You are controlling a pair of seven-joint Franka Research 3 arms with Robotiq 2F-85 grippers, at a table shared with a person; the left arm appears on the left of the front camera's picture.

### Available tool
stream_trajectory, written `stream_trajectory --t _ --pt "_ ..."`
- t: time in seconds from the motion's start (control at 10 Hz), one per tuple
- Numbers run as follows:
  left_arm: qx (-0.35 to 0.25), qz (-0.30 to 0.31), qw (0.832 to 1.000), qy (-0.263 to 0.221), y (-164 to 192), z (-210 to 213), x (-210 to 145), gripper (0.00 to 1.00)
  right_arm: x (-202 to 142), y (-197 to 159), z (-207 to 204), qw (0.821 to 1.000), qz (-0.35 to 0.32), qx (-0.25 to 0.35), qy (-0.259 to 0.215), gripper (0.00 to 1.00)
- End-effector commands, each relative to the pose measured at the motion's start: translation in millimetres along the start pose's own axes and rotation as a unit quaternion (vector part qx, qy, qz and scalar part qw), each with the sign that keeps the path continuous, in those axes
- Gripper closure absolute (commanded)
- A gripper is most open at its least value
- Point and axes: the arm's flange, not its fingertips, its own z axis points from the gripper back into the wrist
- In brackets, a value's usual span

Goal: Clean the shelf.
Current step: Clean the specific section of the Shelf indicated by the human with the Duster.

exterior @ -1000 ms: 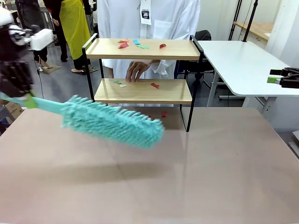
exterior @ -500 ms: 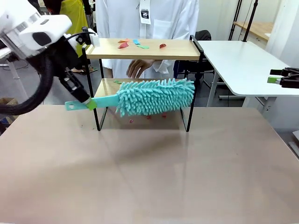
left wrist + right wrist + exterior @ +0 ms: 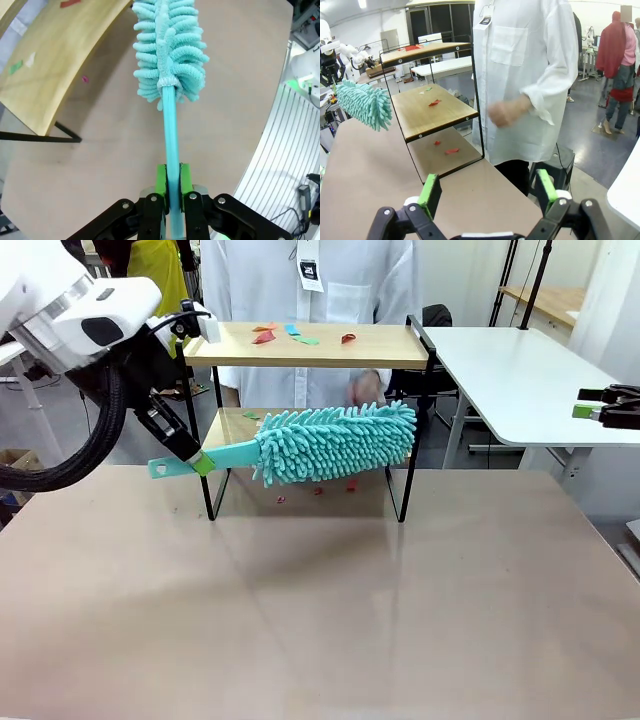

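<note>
Jaws at left clamp a fluffy turquoise duster, its head before the two-tier wooden shelf at twelve o'clock. Right jaws stand apart, empty.

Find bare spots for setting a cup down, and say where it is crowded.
Bare: the table from the shelf's feet to the near edge; the top board's right end, past the scraps. Crowded: the lower board, with the duster across its front, and the scrap-littered table beneath.

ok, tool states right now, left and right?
left tool: shut on the teal duster handle.
right tool: open, holding nothing.
</note>
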Motion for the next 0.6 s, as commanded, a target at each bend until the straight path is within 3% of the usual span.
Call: stream_trajectory --t 0.0,0.5 --pt "0.021 0.035 0.999 -0.014 -1.7 -16.5 19.0 0.87 3.2 0.7 -2.1 1.000 0.003 0.001 0.000 0.00" --pt "0.075 0.179 0.976 -0.100 -18.7 -72.6 73.6 0.87 3.2 0.7 -2.1 1.000 0.003 0.001 0.000 0.00"
